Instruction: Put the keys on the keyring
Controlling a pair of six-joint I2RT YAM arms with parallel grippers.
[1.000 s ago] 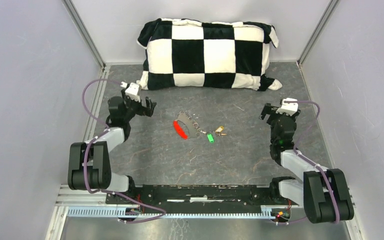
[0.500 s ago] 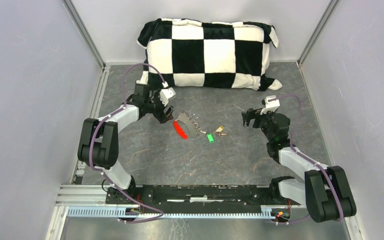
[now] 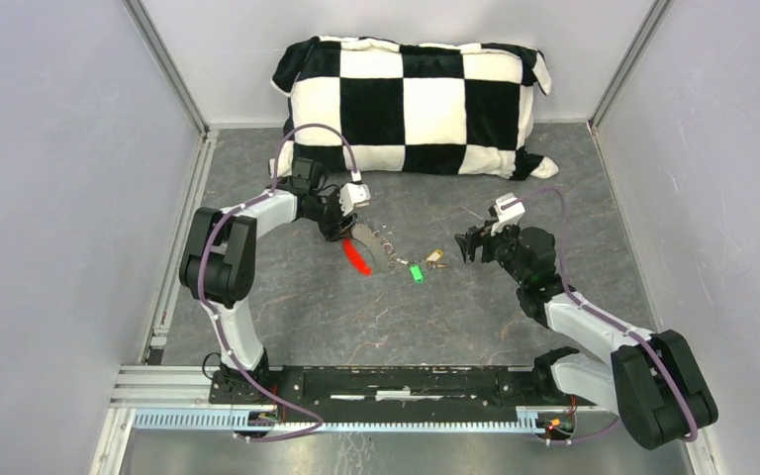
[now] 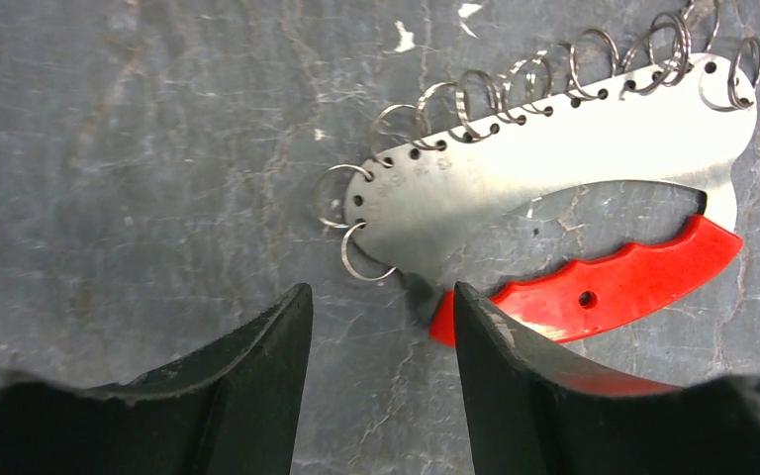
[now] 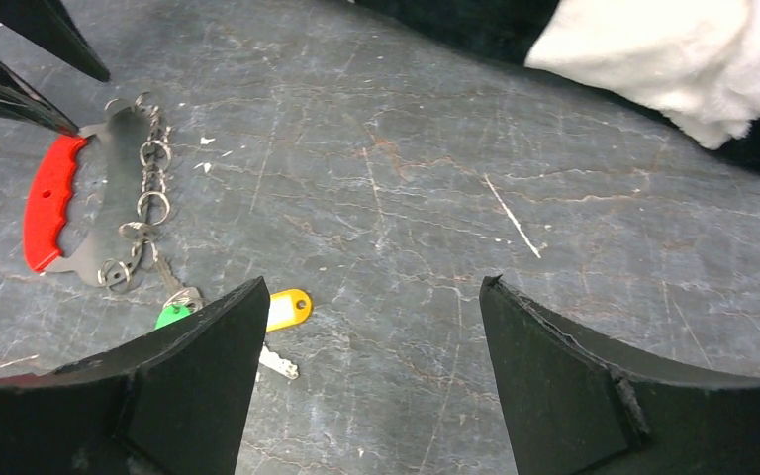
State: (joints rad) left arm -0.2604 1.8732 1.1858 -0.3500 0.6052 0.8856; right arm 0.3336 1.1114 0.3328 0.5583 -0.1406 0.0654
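**Both tools open, one at each end of the row of task things**

The keyring (image 3: 361,237) lies flat on the table (image 3: 287,327), its red tag (image 3: 358,259) on the near side. The left tool (image 3: 342,228) is at the keyring's left end. In its wrist view the jaws stand partly apart and grip nothing. The spot where the plate (image 4: 554,168) meets the tag falls just inside the gap, and one finger (image 4: 524,396) covers the tag's near end. Whether a finger touches the metal I cannot tell.

The green key (image 3: 417,273) and yellow key (image 3: 436,259) lie side by side right of the keyring, between the two tools. The green one is close to the chain end.

The right tool (image 3: 467,245) is just right of the yellow key, jaws wide and empty. In its wrist view the yellow key lies just beside one finger (image 5: 188,396), and the green head peeks out from behind it
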